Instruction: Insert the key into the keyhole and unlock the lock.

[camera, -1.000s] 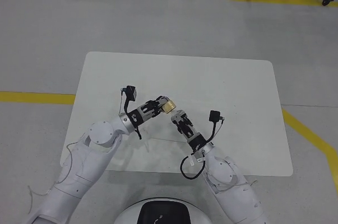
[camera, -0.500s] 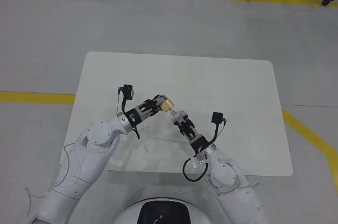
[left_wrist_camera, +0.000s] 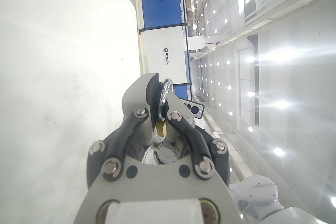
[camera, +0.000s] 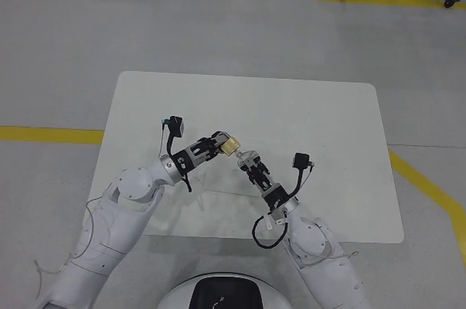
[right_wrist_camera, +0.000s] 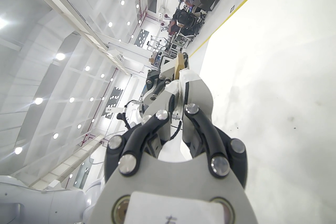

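The white worktop (camera: 325,116) is a rounded rectangle, and both arms come in over its near edge and meet above its middle, about halfway between the left and right edges. The left tool (camera: 219,144) points toward the right edge and is clamped on a brass padlock (camera: 231,144), which is held up off the surface. In the left wrist view its two fingers are drawn narrow onto the silver shackle (left_wrist_camera: 164,93), one pad on each side of the loop. The brass body (left_wrist_camera: 161,129) sits back between the fingers, toward the palm. The right tool (camera: 246,160) comes in from the near-right side and points toward the far-left corner, with its tips just beside the padlock on the side facing the near edge. Whether they actually touch the brass cannot be told from above. In the right wrist view its taped fingertips (right_wrist_camera: 193,80) are squeezed close together, and the end of the padlock stands directly beyond them, in line with the narrow slot between the fingers. The finger pads cover whatever is pinched between them, so the key and the keyhole cannot be made out. The two tools face each other nearly tip to tip, with the padlock between them.
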Robot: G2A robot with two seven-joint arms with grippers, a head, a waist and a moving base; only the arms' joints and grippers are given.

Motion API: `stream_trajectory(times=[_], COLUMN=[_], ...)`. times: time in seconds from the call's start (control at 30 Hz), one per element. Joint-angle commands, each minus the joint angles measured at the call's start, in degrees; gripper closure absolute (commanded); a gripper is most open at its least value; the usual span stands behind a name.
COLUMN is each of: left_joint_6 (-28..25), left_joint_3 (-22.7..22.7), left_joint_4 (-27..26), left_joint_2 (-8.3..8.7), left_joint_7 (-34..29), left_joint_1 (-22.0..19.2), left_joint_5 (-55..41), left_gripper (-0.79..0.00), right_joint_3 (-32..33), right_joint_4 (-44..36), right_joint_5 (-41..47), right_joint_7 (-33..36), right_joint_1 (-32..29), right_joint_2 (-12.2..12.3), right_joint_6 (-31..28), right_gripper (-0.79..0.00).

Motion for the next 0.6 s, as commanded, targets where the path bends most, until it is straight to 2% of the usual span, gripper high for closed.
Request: stream_trajectory(times=[0.0, 0.43, 0.57], left_joint_6=[1.22, 1.22, -0.48], left_joint_3=[-1.2, -1.2, -1.74], left_joint_4=[-1.15, -1.15, -2.24], left_joint_2=[0.28, 0.28, 0.35], left_joint_7=[-1.09, -1.09, 0.73], left_joint_1=[0.54, 0.54, 0.59], left_joint_5=[-0.74, -0.74, 0.86], left_gripper=[0.0, 0.0, 0.0], right_joint_3=[0.4, 0.4, 0.4], right_joint_4=[-0.13, -0.13, -0.13], right_joint_5=[0.61, 0.61, 0.61], right_joint_7=[0.2, 0.2, 0.2], right_joint_1=[-0.35, -0.35, -0.35], right_joint_2=[0.06, 0.06, 0.06], right_joint_6=[-0.27, -0.27, -0.27], right_gripper=[-0.785, -0.785, -0.785])
